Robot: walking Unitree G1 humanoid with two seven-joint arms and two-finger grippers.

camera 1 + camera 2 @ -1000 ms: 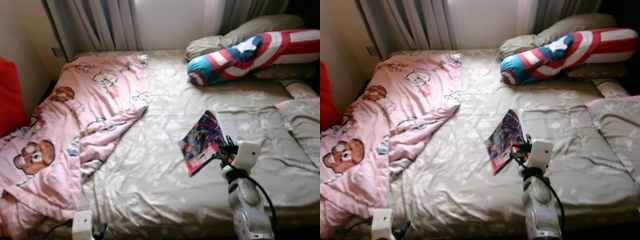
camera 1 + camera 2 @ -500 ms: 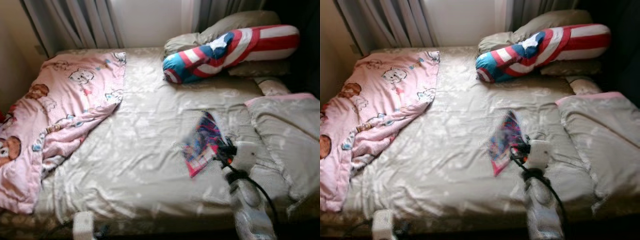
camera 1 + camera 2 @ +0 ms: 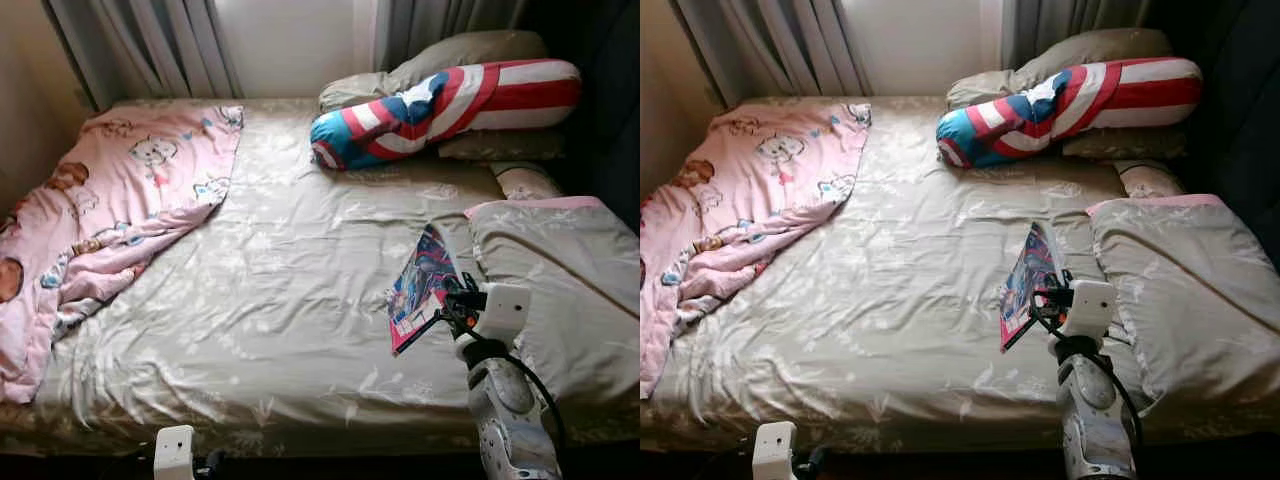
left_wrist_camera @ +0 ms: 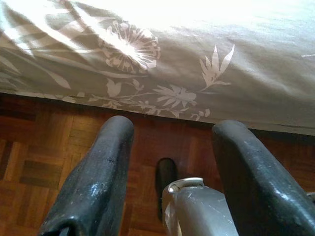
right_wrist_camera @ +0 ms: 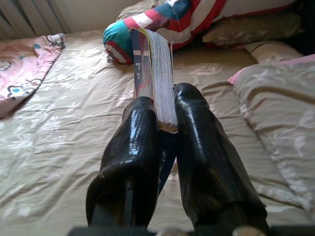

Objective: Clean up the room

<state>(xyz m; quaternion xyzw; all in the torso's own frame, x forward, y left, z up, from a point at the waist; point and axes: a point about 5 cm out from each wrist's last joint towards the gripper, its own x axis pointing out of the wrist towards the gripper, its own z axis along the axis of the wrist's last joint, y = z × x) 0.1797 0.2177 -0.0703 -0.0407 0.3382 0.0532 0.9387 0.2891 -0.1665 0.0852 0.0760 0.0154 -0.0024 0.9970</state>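
A colourful book point(image 3: 420, 288) is held edge-up above the bed, with my right gripper point(image 5: 165, 115) shut on its lower corner; its pages point(image 5: 160, 73) stand between the two black fingers. The right arm point(image 3: 497, 400) reaches up from the bed's near right side. The bed point(image 3: 290, 290) has a beige flowered sheet. My left gripper point(image 4: 172, 147) hangs low by the bed's front edge, open over a wooden floor point(image 4: 39, 162) with nothing between its fingers.
A pink cartoon blanket point(image 3: 100, 210) lies crumpled on the bed's left side. A red, white and blue bolster point(image 3: 440, 100) and beige pillows point(image 3: 460, 55) sit at the head. A beige pillow with pink trim point(image 3: 560, 280) lies at the right. Curtains point(image 3: 140, 45) hang behind.
The camera has swung to the right, so the blanket now sits further left in view. The book stays in my right gripper, lowered slightly toward the sheet.
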